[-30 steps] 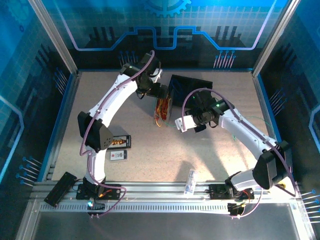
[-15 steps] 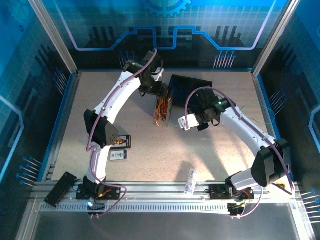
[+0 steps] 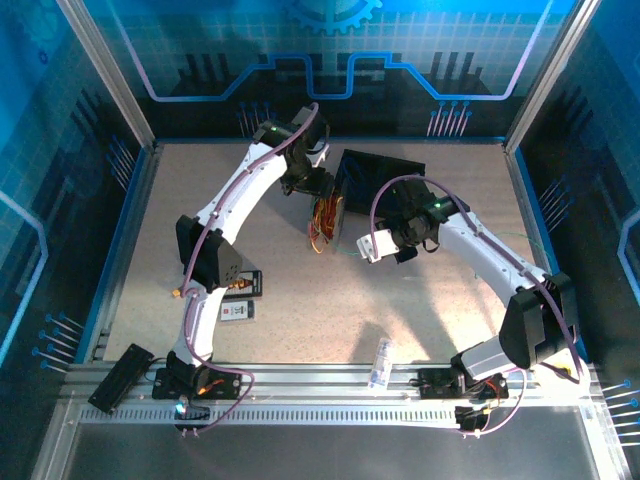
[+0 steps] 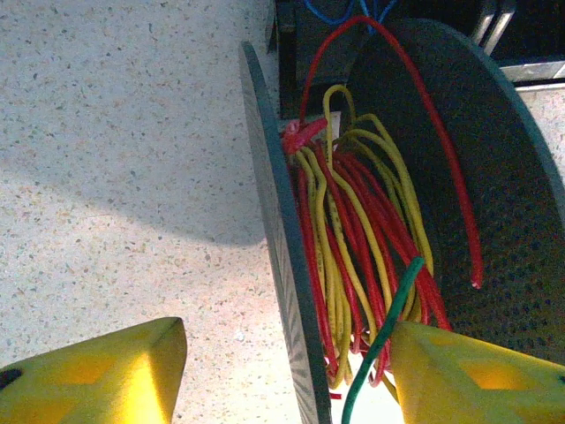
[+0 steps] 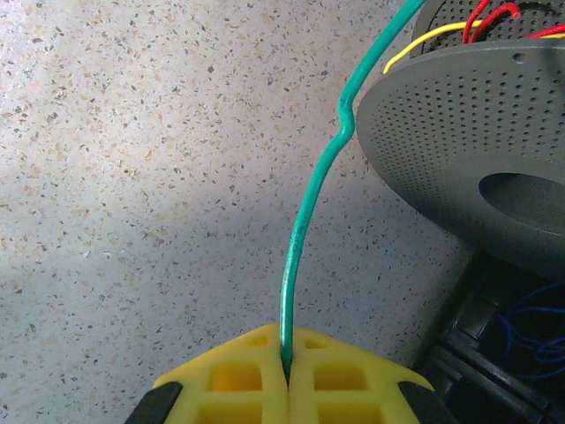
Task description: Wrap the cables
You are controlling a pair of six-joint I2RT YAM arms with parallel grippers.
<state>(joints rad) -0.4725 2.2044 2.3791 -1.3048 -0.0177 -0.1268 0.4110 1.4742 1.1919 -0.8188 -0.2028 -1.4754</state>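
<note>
R claw (image 5: 287,371) clenched on green cable (image 5: 305,221), which runs up to grey spool (image 5: 477,115) near middle of desk (image 5: 132,177). L claw (image 4: 287,353) released, fingers (image 4: 115,371) wide apart astride one spool flange. Red & yellow cables (image 4: 353,230) hang coiled btwn flanges.

My two arms are alike: the left arm (image 3: 235,190) and the right arm (image 3: 490,258) are built of white links, with bulky black housings at the elbows (image 3: 208,263) and black bases (image 3: 195,380) low down. A pale lilac hose (image 3: 374,208) runs along each arm. A small green light (image 3: 262,130) glows near each wrist. My left gripper (image 4: 287,353) has recessed yellow fingers (image 4: 97,375). My right gripper (image 5: 287,367) has yellow fingers (image 5: 238,375) moulded with square recesses and backed in black.
</note>
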